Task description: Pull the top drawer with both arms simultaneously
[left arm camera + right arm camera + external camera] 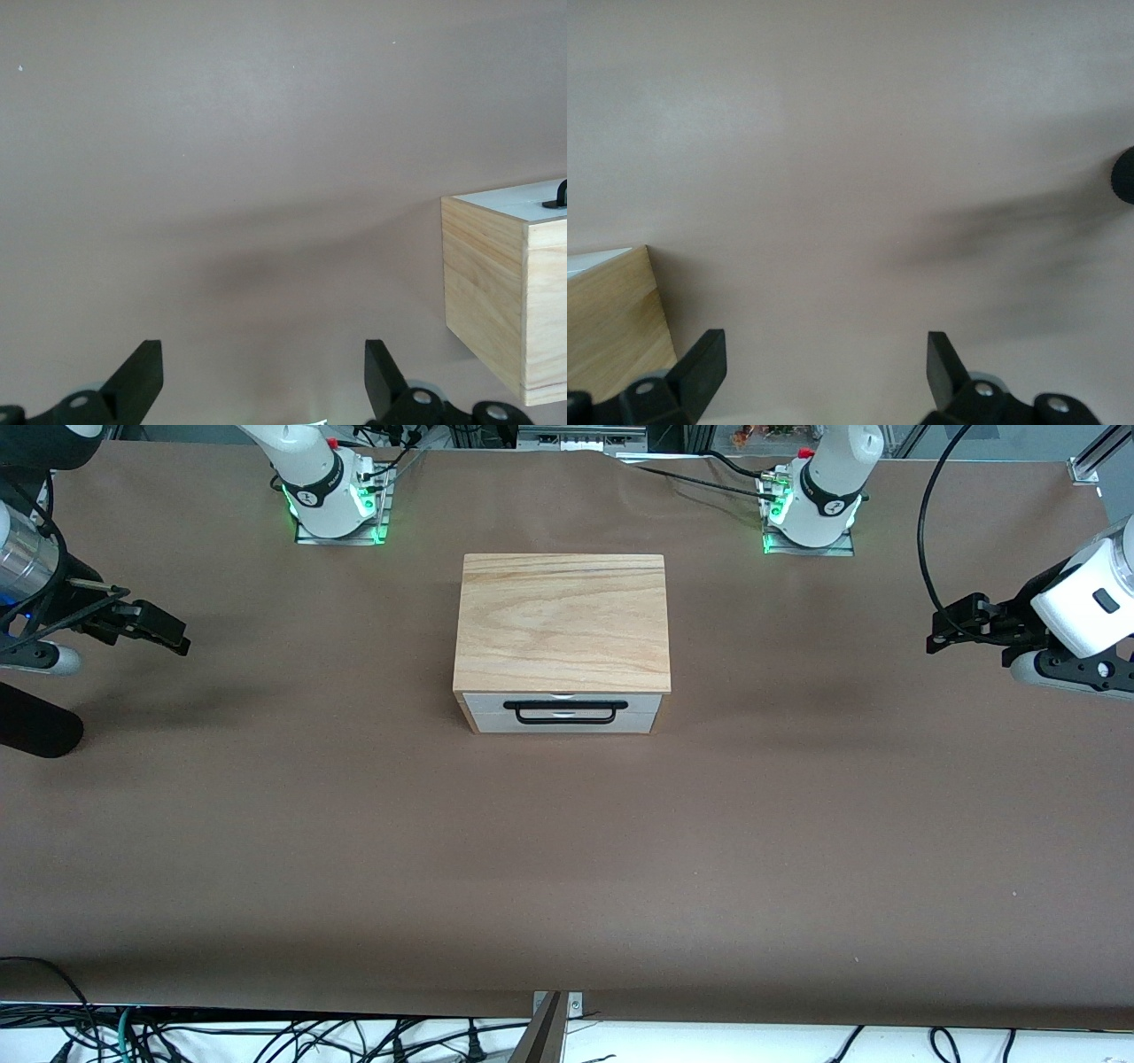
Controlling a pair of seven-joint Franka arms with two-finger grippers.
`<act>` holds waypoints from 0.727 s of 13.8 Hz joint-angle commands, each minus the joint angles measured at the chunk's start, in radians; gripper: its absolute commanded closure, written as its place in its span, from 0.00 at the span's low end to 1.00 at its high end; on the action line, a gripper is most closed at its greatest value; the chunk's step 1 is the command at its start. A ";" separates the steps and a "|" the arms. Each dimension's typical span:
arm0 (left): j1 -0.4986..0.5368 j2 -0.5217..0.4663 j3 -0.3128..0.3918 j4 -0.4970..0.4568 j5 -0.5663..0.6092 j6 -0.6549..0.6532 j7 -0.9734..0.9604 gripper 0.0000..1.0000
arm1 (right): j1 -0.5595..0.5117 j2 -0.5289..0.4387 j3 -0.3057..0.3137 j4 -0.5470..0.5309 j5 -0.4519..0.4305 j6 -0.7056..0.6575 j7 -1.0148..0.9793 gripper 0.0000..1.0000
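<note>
— Two grippers, where are they?
— Left gripper (939, 631) hangs over the table (354, 850) at the left arm's end, right gripper (168, 631) at the right arm's end; both have fingers spread, holding nothing.
— And the top drawer (562, 703)?
— Shut in the wooden box (562, 624) mid-table, black handle (560, 713) facing the front camera, well apart from both.

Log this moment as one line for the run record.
top drawer: shut, handle untouched | left gripper: open, over table at left arm's end | right gripper: open, over table at right arm's end
</note>
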 commanded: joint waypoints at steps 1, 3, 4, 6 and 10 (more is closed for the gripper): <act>0.006 0.008 0.000 0.019 0.030 -0.001 0.021 0.00 | 0.002 -0.004 0.003 0.002 0.011 0.007 0.001 0.00; 0.005 0.008 0.000 0.019 0.030 -0.001 0.018 0.00 | -0.001 -0.002 0.003 0.009 0.009 0.007 -0.001 0.00; 0.003 0.008 0.000 0.019 0.030 -0.001 0.021 0.00 | 0.002 0.001 0.003 0.014 0.009 0.007 -0.004 0.00; 0.005 0.008 0.000 0.019 0.030 -0.001 0.022 0.00 | 0.002 0.003 0.003 0.016 0.006 0.004 -0.004 0.00; 0.005 0.008 0.000 0.019 0.030 -0.001 0.022 0.00 | 0.008 0.003 0.003 0.016 0.006 -0.001 -0.004 0.00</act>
